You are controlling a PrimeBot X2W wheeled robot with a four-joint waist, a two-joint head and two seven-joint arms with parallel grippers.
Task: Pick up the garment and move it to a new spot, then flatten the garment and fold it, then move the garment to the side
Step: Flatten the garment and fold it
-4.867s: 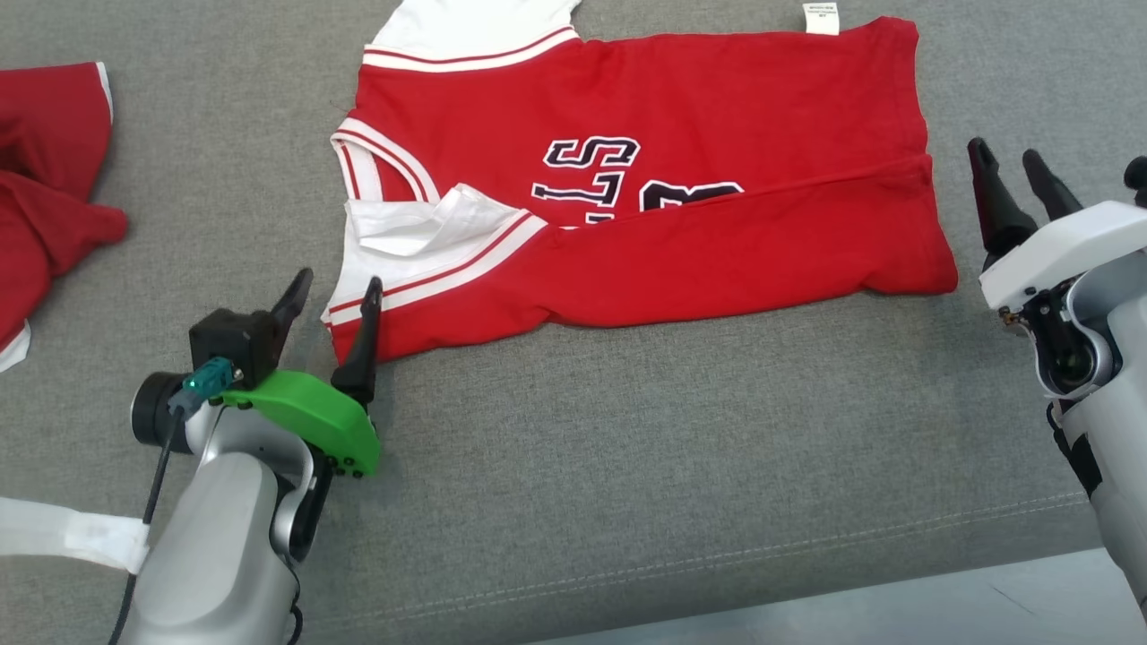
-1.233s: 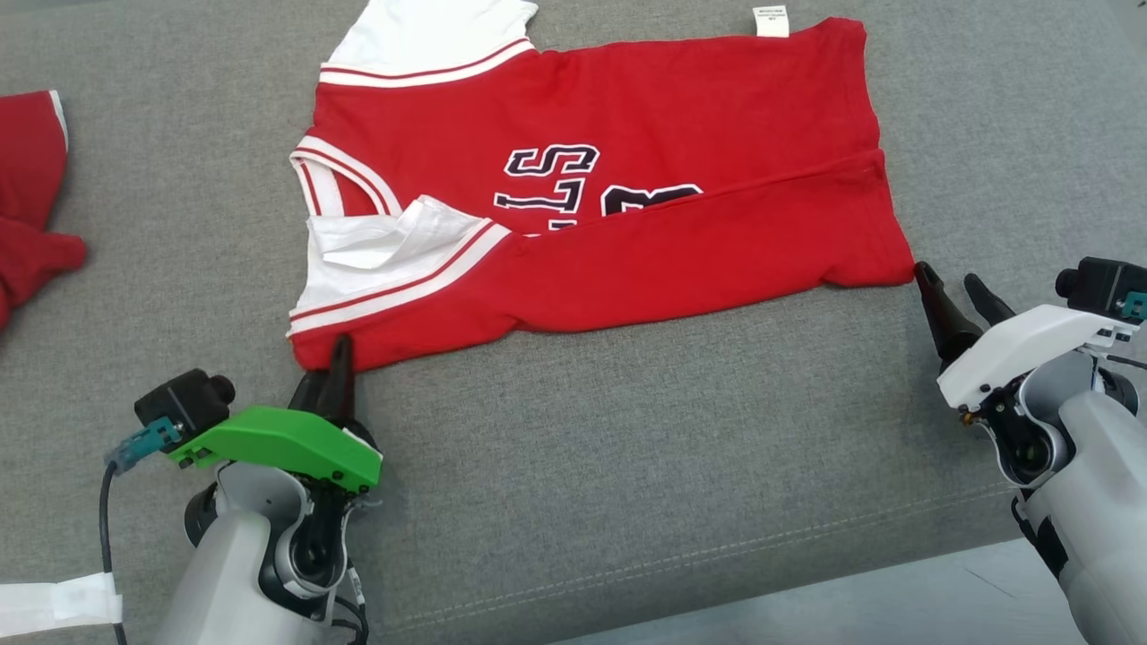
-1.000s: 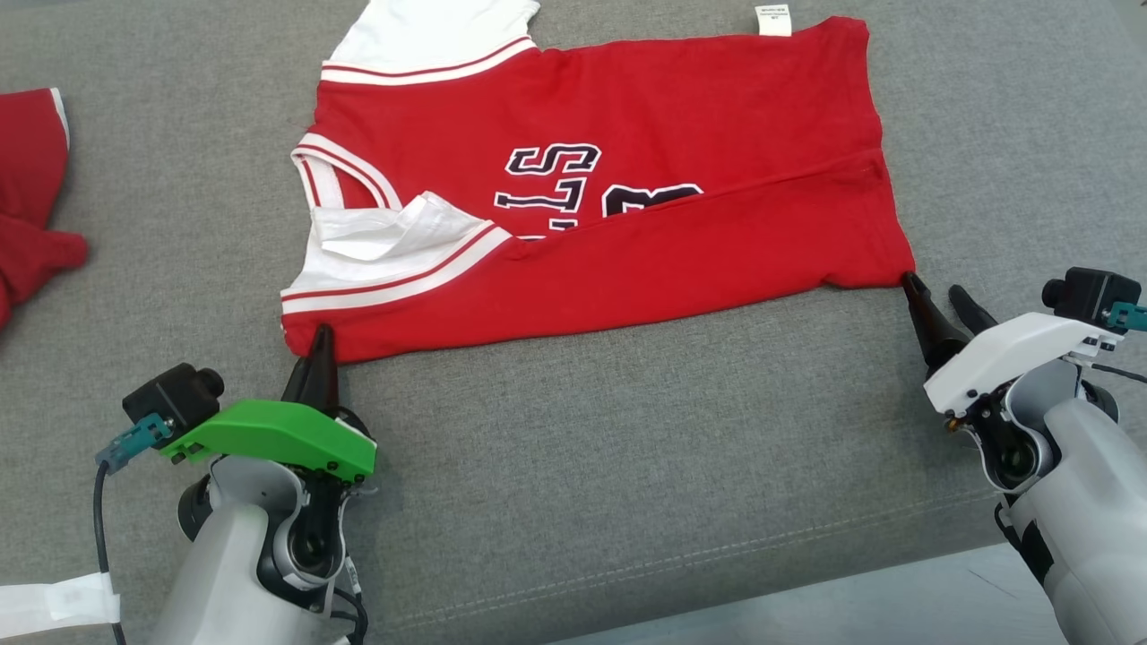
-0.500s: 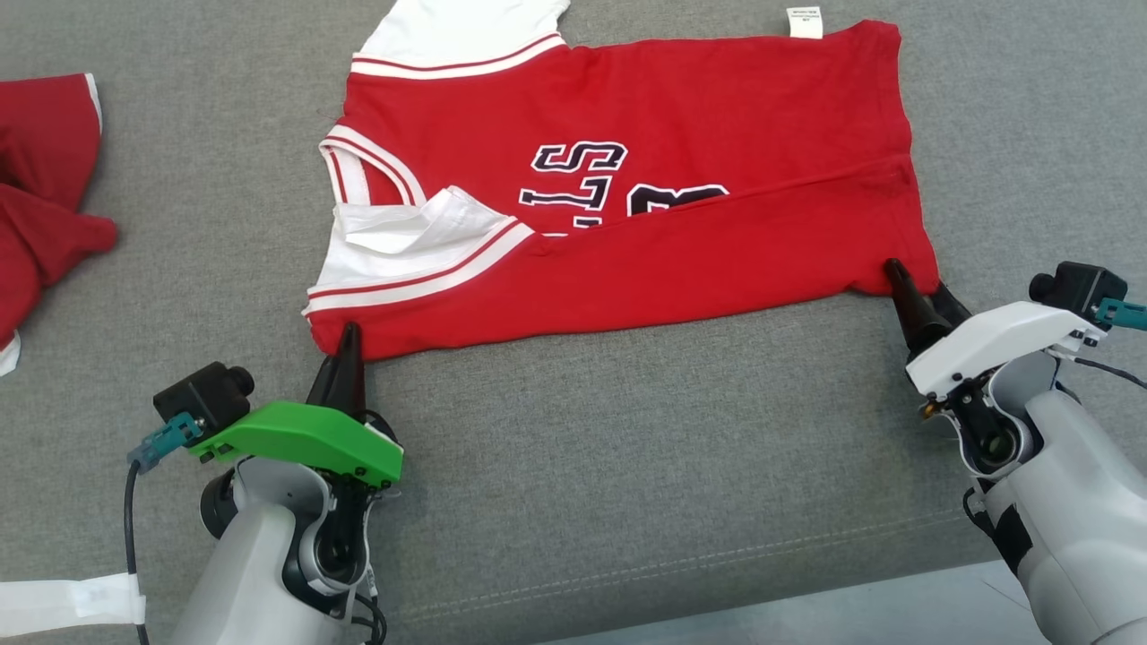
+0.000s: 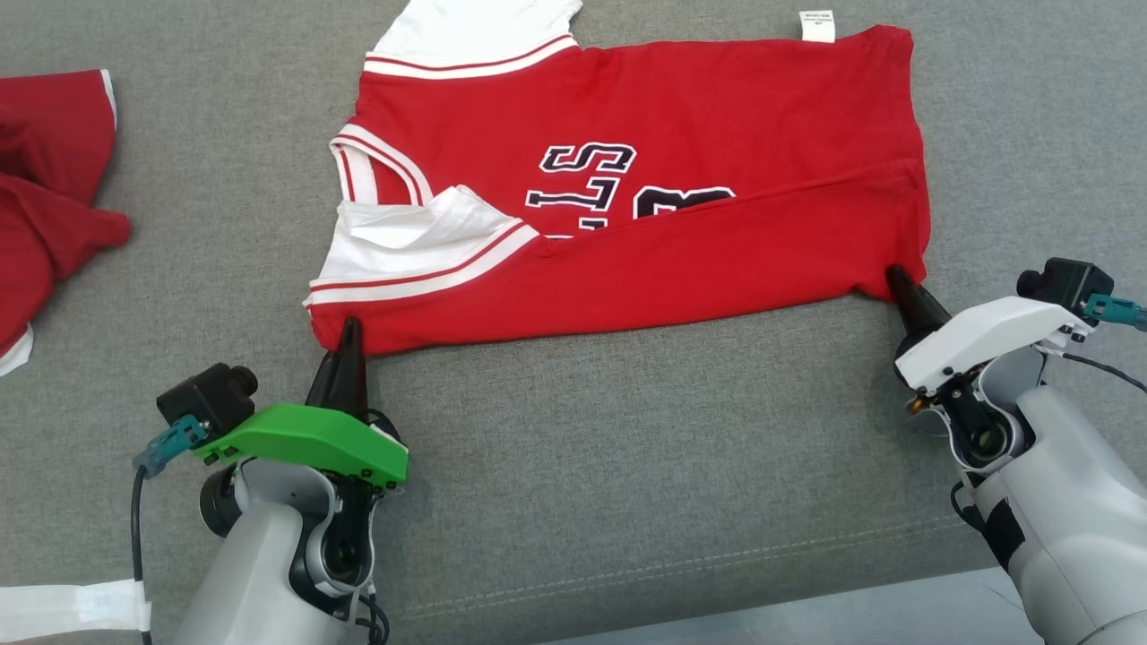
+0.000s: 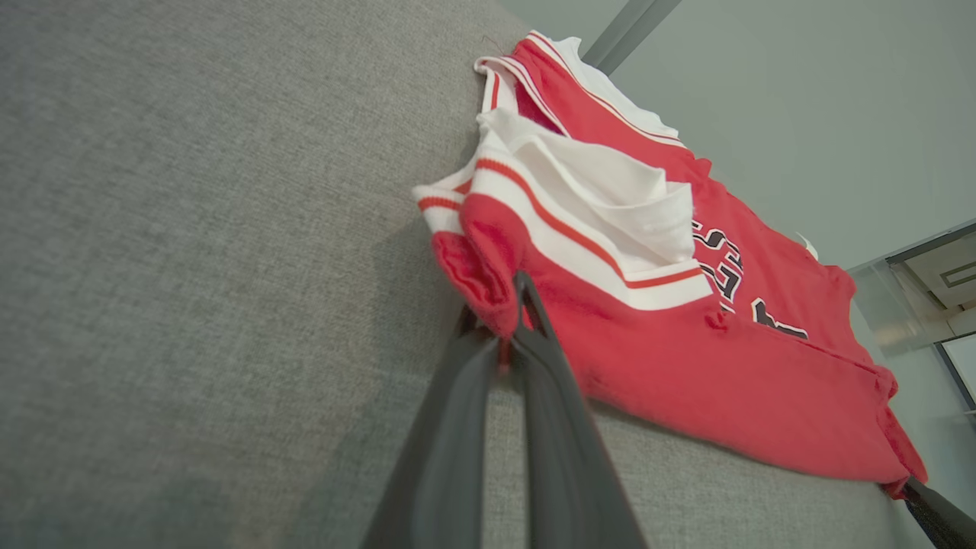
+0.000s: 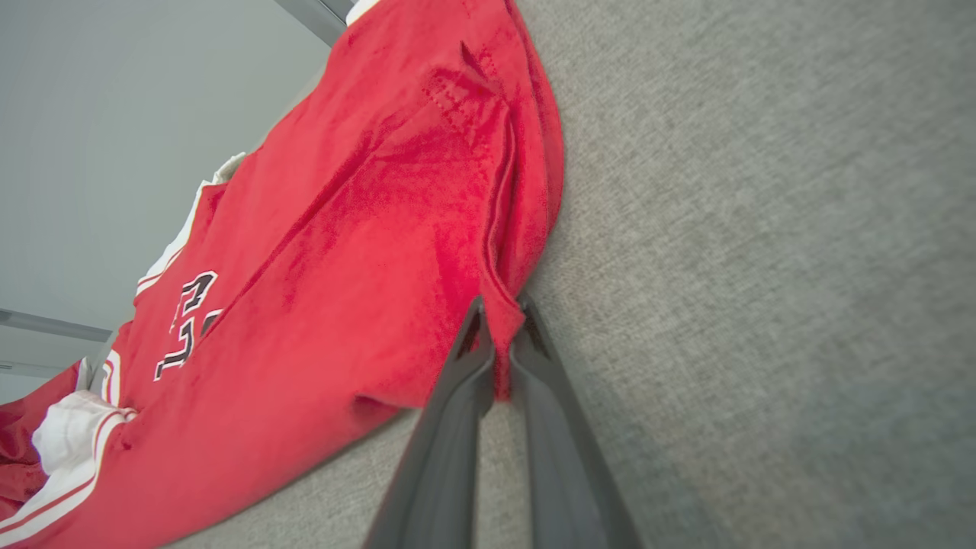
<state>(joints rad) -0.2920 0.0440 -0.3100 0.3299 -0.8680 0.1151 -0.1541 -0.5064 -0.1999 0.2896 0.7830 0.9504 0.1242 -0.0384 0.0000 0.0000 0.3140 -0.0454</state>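
Observation:
The garment (image 5: 627,170) is a red jersey with white striped trim and dark lettering, lying partly folded on the grey cushion (image 5: 627,448). My left gripper (image 5: 348,333) is shut on its near left corner, and in the left wrist view the red cloth (image 6: 488,267) is pinched between the fingertips (image 6: 526,293). At the near right corner my right gripper (image 5: 899,279) is shut on the hem, and the right wrist view shows the garment (image 7: 366,252) with its edge clamped between the two fingers (image 7: 476,335).
Another red garment (image 5: 45,179) with white trim lies crumpled at the far left of the cushion. The cushion's stitched front edge (image 5: 717,555) runs below both arms, with pale floor (image 5: 806,618) beyond it. A white strap (image 5: 63,609) shows at the lower left.
The right gripper moved in to the garment's near right corner and closed on it. The left gripper has closed on the near left corner. The head camera shifted slightly.

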